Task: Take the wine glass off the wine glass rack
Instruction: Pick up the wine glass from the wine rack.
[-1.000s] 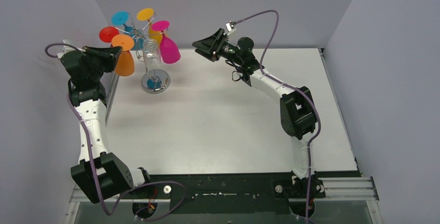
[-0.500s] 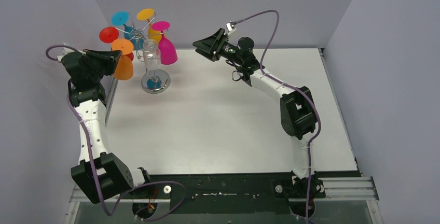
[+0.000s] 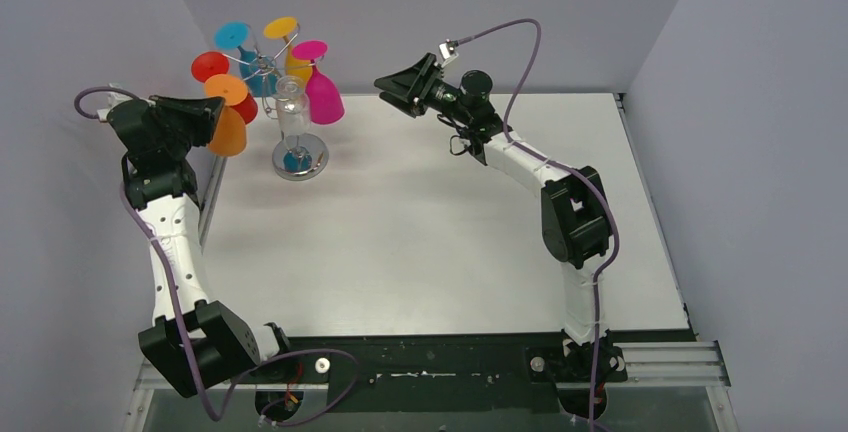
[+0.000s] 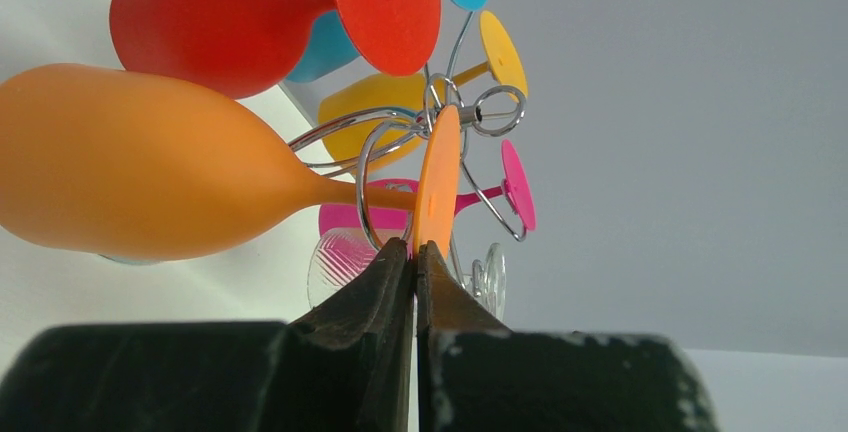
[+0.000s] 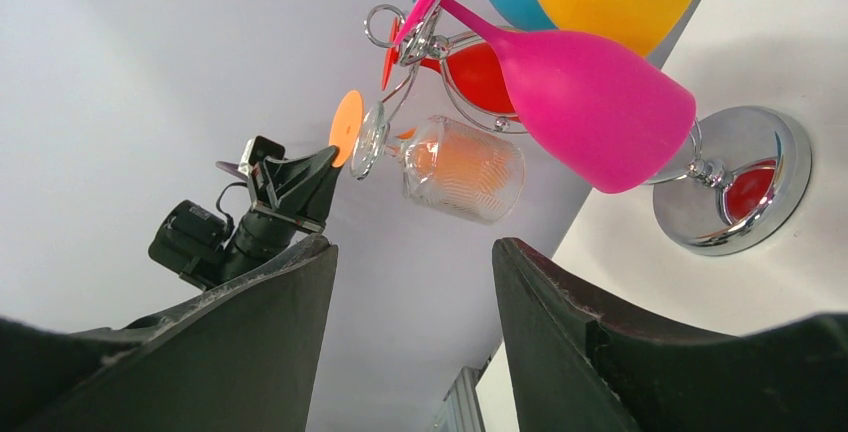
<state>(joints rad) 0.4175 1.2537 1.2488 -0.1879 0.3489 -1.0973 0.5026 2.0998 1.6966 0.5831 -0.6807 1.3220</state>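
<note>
The left gripper [image 4: 413, 254] pinches the orange wine glass [image 4: 150, 177] by its foot, likely to slide it off the wine glass rack [image 5: 770, 152]. The right gripper [image 5: 410, 252] hangs part-open; empty.

No lettering, label, brand mark or number is legible from here on the wine glasses [image 3: 325, 100], the wine glass rack [image 3: 312, 164], the arms [image 3: 175, 242] or the table [image 3: 400, 242].

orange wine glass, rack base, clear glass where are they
orange wine glass [image 4: 150, 162]: left wrist view, on its bowl
wine glass rack [image 5: 775, 142]: right wrist view, on its round base
clear glass [image 5: 465, 169]: right wrist view, on its bowl
</note>
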